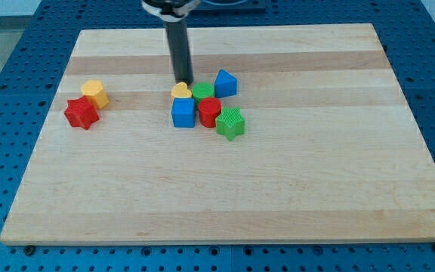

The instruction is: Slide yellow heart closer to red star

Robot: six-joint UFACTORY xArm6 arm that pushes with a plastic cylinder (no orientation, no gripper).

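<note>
I had only one view: it looked down at a slant from the near edge of the wooden board (225,189), far enough back that all four edges showed.

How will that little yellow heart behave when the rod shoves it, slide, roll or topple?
Probably slide: the yellow heart looks low and flat-bottomed on the smooth wooden board. It may twist, since my tip sits just above it in the view. It seems to touch the blue block and green block, which could shift.
</note>
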